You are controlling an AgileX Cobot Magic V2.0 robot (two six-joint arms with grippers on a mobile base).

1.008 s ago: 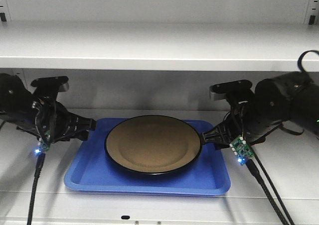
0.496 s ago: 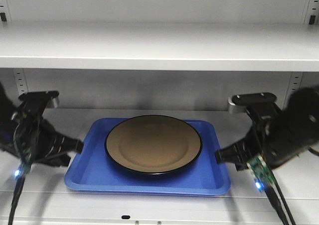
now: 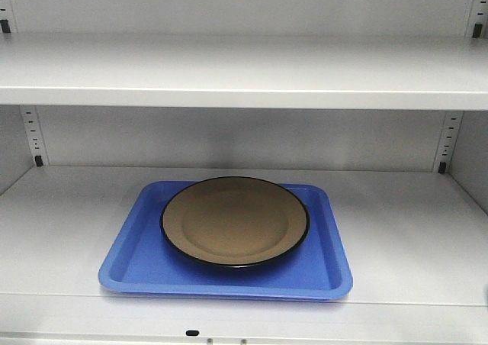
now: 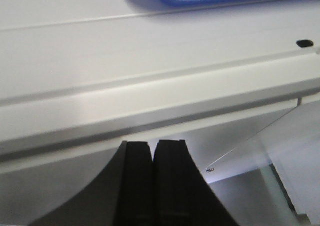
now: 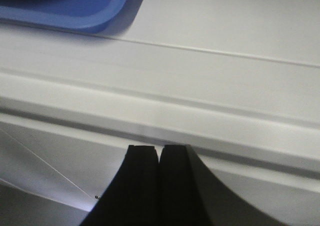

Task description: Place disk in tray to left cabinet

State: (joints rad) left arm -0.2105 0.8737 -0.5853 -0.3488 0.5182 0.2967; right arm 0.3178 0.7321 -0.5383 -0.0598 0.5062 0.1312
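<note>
Pale grey left cabinet, lower shelf: the blue tray lies centred, the disk flat inside it. The left gripper and right gripper, fingers pressed together and empty, hang near the shelf's front edge, well apart from the tray.

Pale grey-white shelving filling the view, upper shelf running wall to wall, plain back wall beneath it, slotted rails at both rear corners, small dark slot in the lower shelf's front edge, soft even light
</note>
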